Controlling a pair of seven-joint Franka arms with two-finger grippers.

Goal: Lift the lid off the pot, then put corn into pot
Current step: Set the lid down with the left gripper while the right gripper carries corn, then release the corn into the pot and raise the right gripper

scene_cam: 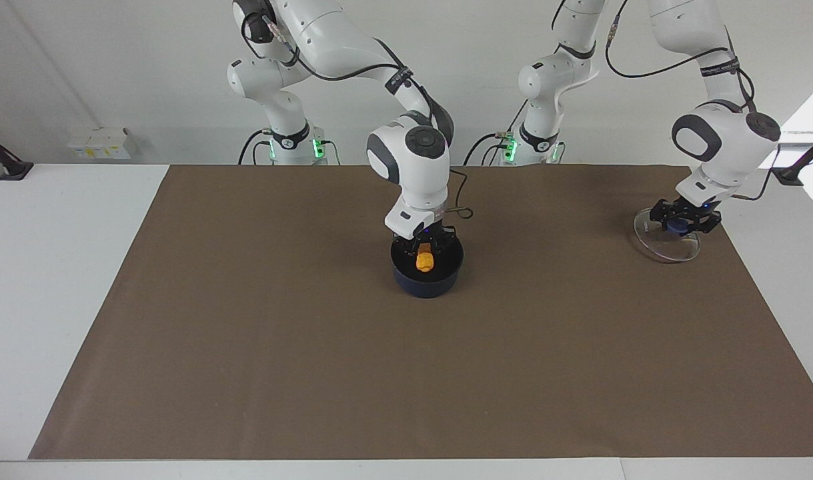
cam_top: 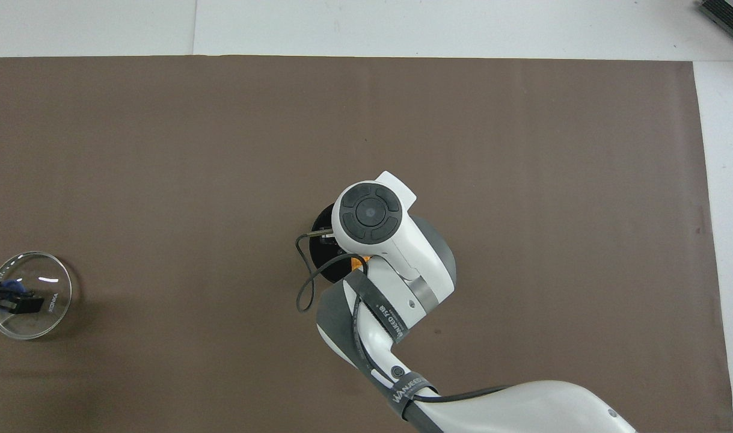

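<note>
The dark-blue pot (scene_cam: pixel 427 283) stands on the middle of the brown mat; its handle is hidden. My right gripper (scene_cam: pixel 425 252) is down at the pot's mouth, shut on the orange-yellow corn (scene_cam: pixel 425 261), which hangs inside the rim. In the overhead view my right wrist covers most of the pot (cam_top: pixel 325 218) and only a sliver of the corn (cam_top: pixel 361 260) shows. My left gripper (scene_cam: pixel 685 221) is shut on the blue knob of the glass lid (scene_cam: pixel 659 244), which is at the mat's surface at the left arm's end of the table, slightly tilted. The lid (cam_top: pixel 41 276) and left gripper (cam_top: pixel 14 299) show there too.
The brown mat (scene_cam: pixel 313 367) covers most of the white table (scene_cam: pixel 46 267). A black cable loop (cam_top: pixel 306 288) hangs from my right wrist beside the pot. Small white boxes (scene_cam: pixel 99 143) sit at the wall at the right arm's end.
</note>
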